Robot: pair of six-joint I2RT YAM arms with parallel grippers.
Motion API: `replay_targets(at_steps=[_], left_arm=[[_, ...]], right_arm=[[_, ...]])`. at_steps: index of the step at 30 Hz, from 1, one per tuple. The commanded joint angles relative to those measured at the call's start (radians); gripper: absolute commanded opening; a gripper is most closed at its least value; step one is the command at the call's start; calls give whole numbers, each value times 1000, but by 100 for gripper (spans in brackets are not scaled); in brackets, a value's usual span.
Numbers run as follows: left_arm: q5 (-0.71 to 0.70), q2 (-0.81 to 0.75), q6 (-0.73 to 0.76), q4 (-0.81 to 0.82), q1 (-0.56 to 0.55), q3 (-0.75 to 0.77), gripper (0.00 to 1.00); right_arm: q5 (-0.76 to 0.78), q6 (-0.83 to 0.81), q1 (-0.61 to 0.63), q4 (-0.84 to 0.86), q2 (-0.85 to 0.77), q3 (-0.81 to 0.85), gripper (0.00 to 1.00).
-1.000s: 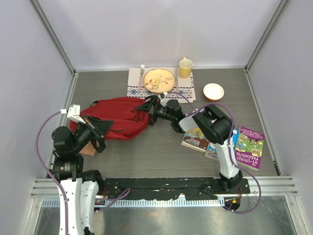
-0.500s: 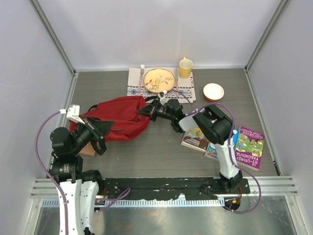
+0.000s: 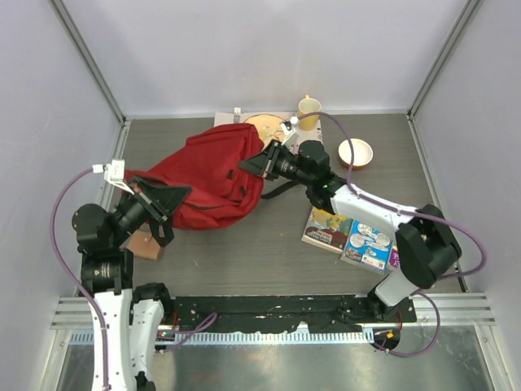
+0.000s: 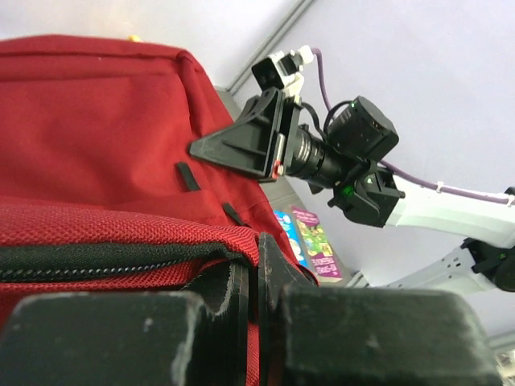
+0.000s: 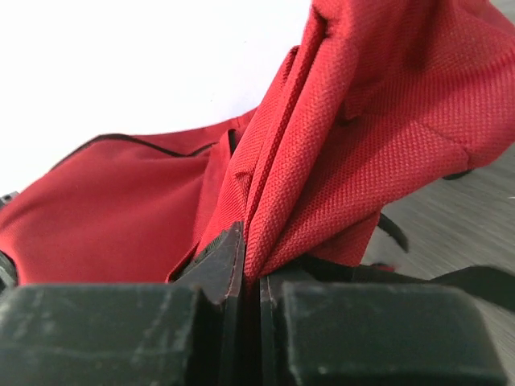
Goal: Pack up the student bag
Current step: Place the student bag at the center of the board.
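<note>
bag (image 3: 203,175): red with black zips; it hangs left of centre above the table (image 3: 244,244), stretched between the two arms; its far right end is bunched up and covers part of the plate (image 3: 269,124) and of the cloth (image 3: 286,119) under it
left gripper (image 3: 175,195): clenched on the bag's near left edge; in its wrist view the fingers (image 4: 282,273) pinch red fabric just beside a black zip (image 4: 96,259)
right gripper (image 3: 247,167): clenched on a fold at the bag's right end; in its wrist view the red fabric runs down into the closed jaws
books (image 3: 330,230): flat in a row on the right side of the table, apart from the bag; the right arm hides most of the purple one
mug (image 3: 308,112): yellow, upright, just beside the plate
bowl (image 3: 356,152): white, right of the mug
fork (image 3: 237,112): only its far end shows past the bag
brown thing (image 3: 145,244): under the left arm, near the bag; what it is cannot be told
</note>
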Motion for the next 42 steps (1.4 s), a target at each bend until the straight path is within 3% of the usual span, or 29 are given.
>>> replay_targets(at_steps=[1,5,8,12,15,21,29,33,37,42], left_arm=[[85,119,-108,246,1,136,0],[76,231,-223,451,-32,209,0],[5,334,-185,462,-167,280,0],[-143,472,11,326,-469,413,0],[-183,596,18,366,-564,479,0],[-194,837,51,442,-716,659,0],[-158,1081,-65,705,-809,789,0],[-204,995,-42,758,-806,600,0],[-289,849,9,768,-804,212,0],[-466,645,30,759,-801,-126,0]], right_arm=[[122,-135,6,-114,-141,-22,1],[200,-158,-12,-187,-278,-61,1],[266,-175,-40,-258,-346,-73,1],[289,-192,-98,-327,-455,-81,1],[288,-199,-178,-382,-501,-82,1],[289,-273,-346,-551,-606,-12,1],[369,-371,-425,-686,-662,74,1],[220,-334,-425,-656,-661,-2,1],[101,-239,-422,-471,-704,-271,1],[101,-235,-327,-439,-713,-425,1]])
